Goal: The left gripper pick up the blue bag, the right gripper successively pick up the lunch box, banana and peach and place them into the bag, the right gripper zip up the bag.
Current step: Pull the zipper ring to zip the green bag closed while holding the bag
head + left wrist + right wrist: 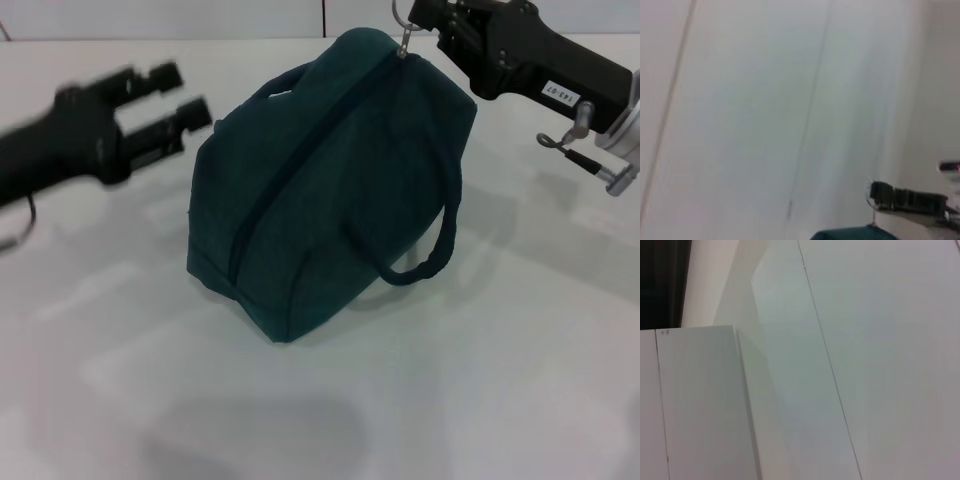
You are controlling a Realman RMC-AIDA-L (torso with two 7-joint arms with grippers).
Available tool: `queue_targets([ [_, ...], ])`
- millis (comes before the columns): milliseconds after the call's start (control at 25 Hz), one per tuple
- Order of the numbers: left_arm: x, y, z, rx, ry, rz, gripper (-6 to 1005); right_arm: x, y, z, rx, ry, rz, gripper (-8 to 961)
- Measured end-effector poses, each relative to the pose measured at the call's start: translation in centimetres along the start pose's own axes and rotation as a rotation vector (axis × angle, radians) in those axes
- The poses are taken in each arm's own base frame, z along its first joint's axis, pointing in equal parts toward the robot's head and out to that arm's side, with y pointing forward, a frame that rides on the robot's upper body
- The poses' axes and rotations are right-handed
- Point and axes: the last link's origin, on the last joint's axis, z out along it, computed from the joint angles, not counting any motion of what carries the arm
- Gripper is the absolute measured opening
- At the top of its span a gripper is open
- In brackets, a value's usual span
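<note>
We see the blue bag (330, 180) zipped on the counter (500, 380), the right end effector (420, 20) pinching its zipper pull (404, 42), the left end effector (175, 100) partly open beside it; pulling further could topple the bag, held only by that pull.

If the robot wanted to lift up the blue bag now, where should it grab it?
Probably the loop handle on the blue bag. It arches clear of the fabric on the side facing the right gripper, leaving an open gap for jaws to close around. Coming from above on that side looks easiest. The bag's rounded body offers little to pinch.
</note>
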Motion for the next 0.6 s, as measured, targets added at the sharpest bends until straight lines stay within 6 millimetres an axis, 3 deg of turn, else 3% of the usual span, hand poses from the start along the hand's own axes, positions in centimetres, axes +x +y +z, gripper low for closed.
queue_targets([
  [40,2.5,-0.6,1.2,-0.04,-0.077,0.024,366,0.0,0.0,0.0,0.001,0.001,0.0,10],
  [200,7.1,-0.8,4.2,-0.085,-0.237,0.071,602,-0.2,-0.2,0.1,0.012,-0.007,-0.002,10],
  [360,11.8,1.0,8.1,-0.062,-0.442,0.113,741,-0.3,-0.5,0.1,0.028,-0.013,-0.002,10],
  [480,13.3,4.0,11.2,-0.022,-0.601,0.124,827,-0.4,-0.5,0.3,0.027,-0.011,-0.005,10],
  [600,13.4,6.2,13.8,0.086,-0.732,0.136,877,-0.4,-0.6,0.4,0.026,-0.011,-0.007,10],
])
